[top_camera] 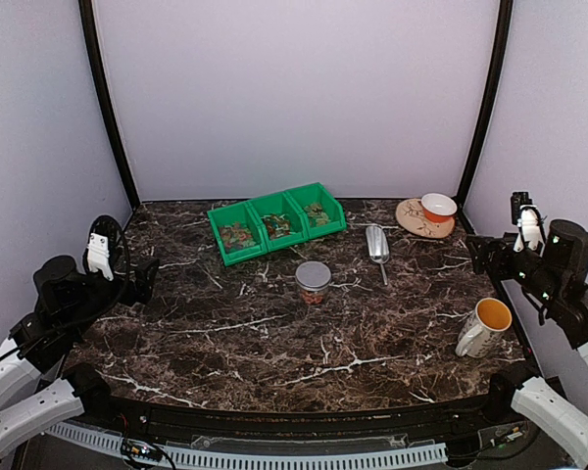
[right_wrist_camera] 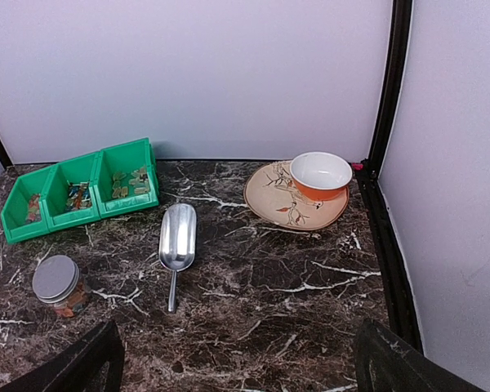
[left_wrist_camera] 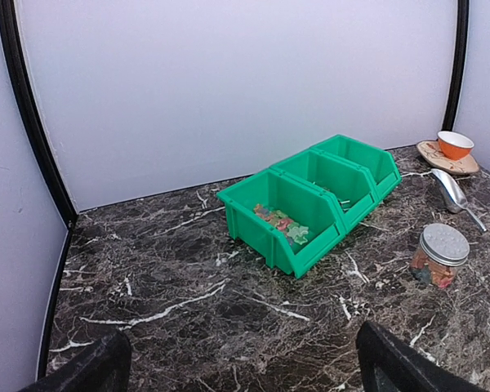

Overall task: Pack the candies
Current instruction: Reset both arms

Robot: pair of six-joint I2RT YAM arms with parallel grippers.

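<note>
Left pincer (left_wrist_camera: 243, 343) and right pincer (right_wrist_camera: 238, 327) both wide, empty, well clear. Candies (top_camera: 237, 233) sit in green bins (top_camera: 243, 257), back of tabletop (top_camera: 274, 343). Suggest grabbing scoop (top_camera: 377, 250) by its handle; jar (top_camera: 313, 281) lid's on.

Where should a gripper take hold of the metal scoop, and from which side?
Grip the thin handle of the scoop, coming from above with the jaws across it. It lies flat, open side up, with the wide bowl at the far end and the handle at the near end.
</note>
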